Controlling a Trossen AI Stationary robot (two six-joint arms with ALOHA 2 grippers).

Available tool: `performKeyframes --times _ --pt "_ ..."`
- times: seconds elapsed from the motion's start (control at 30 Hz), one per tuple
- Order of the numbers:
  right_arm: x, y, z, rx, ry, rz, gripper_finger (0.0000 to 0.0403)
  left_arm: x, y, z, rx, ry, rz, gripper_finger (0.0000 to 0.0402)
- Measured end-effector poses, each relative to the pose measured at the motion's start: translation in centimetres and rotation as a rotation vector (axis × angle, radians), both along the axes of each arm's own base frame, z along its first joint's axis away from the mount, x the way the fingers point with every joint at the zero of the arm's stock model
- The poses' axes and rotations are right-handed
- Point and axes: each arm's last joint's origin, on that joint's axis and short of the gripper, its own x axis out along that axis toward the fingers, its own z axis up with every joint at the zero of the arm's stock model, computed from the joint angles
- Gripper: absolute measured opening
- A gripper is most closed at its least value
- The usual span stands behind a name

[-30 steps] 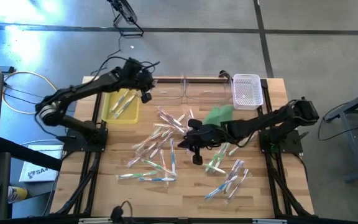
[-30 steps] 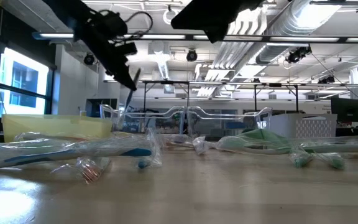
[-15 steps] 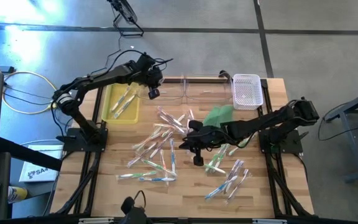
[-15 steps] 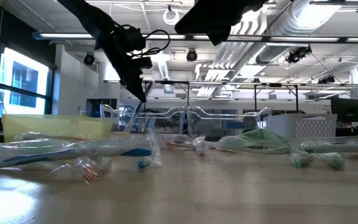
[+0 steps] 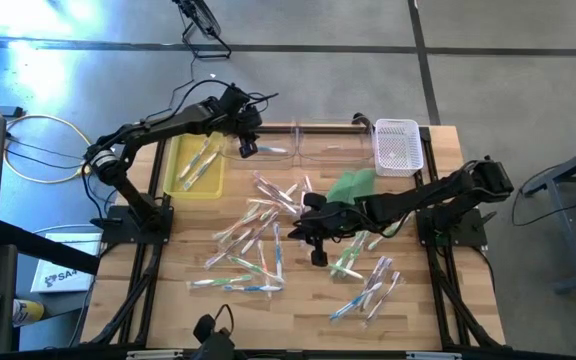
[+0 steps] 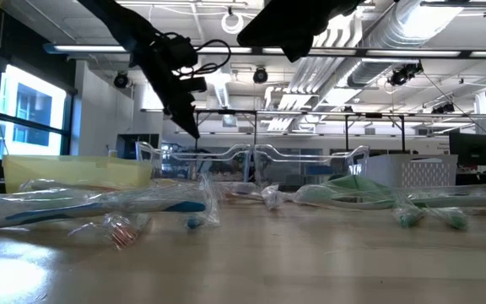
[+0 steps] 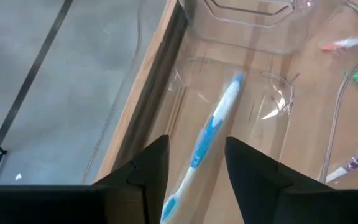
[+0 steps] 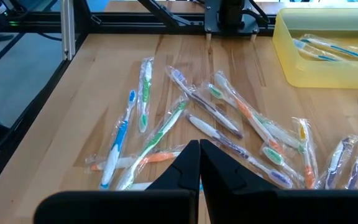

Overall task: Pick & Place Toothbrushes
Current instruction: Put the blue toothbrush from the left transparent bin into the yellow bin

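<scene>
Wrapped toothbrushes (image 5: 268, 235) are lying scattered flat across the middle of the wooden table, whitish with pink, green, blue or purple parts. Two more (image 5: 200, 162) are resting inside the yellow bin. One blue-and-white toothbrush (image 7: 207, 140) is lying in the clear tray.

blue toothbrush (image 7: 211, 134): lower end cut off by the left wrist picture's edge | yellow bin (image 6: 74, 168): contents hidden behind its wall in the low view | foreground toothbrushes (image 6: 91, 205): blurred, left ends cut off
</scene>
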Motion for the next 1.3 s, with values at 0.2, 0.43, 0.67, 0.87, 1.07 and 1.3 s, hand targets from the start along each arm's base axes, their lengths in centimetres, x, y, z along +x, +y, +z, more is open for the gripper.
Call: performKeyframes --times 0.2,0.43,0.67,0.87,1.07,1.3 --pt "0.0 0.0 0.0 0.000 -0.001 0.000 0.0003 0.1 0.0 0.0 -0.010 -0.016 -0.017 0.0154" --pt "0.0 0.0 0.0 0.002 -0.001 -0.004 0.0003 0.1 0.0 0.0 -0.011 -0.018 -0.014 0.0154" --pt "0.1 0.0 0.1 0.004 -0.013 -0.004 0.0003 0.1 0.0 0.0 -0.004 -0.015 -0.022 0.0154" --pt "0.1 0.0 0.1 0.021 -0.012 -0.014 0.0003 0.6 -0.2 0.6 0.017 -0.078 -0.061 0.0155" --pt "0.0 0.0 0.1 0.019 -0.008 -0.013 0.0003 1.7 -1.5 1.1 0.051 -0.102 -0.125 0.0155" --pt "0.0 -0.2 0.0 0.012 0.000 -0.015 0.0003 2.7 -2.6 1.9 0.110 -0.143 -0.181 0.0155"
